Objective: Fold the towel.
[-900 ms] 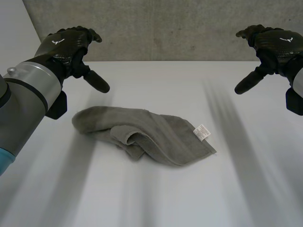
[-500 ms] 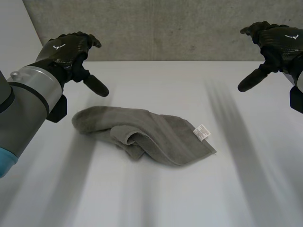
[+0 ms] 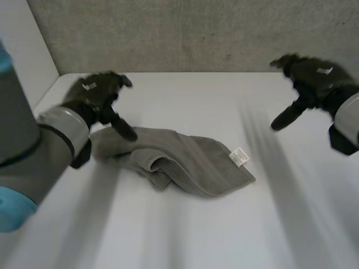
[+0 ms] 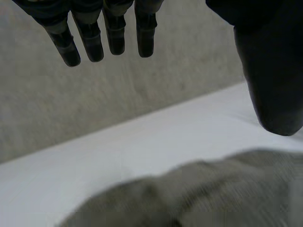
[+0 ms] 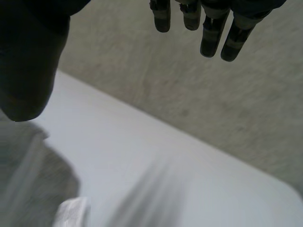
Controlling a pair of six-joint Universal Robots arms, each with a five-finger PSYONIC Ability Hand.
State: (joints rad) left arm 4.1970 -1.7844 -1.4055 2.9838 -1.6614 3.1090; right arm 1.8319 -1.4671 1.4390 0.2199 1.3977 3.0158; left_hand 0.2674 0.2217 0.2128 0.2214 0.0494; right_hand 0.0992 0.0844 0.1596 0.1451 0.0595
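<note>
A grey towel [image 3: 179, 159] lies crumpled and partly folded in the middle of the white table [image 3: 185, 235], a small white label [image 3: 239, 156] at its right corner. My left hand [image 3: 95, 98] hovers well above the towel's left end, open, its thumb pointing down toward the cloth. In the left wrist view the towel [image 4: 227, 194] lies below the straight fingers [image 4: 104, 38], apart from them. My right hand [image 3: 305, 84] hangs open in the air to the right of the towel, holding nothing. Beneath it in the right wrist view are the towel's corner [image 5: 33, 184] and label [image 5: 73, 210].
A grey wall [image 3: 185, 33] rises along the table's far edge. At the left stands a pale panel [image 3: 28, 50]. Bare tabletop lies in front of the towel and to its right.
Both hands have come down and inward toward the towel. The left one now hangs right over the towel's left end. The towel has not moved.
</note>
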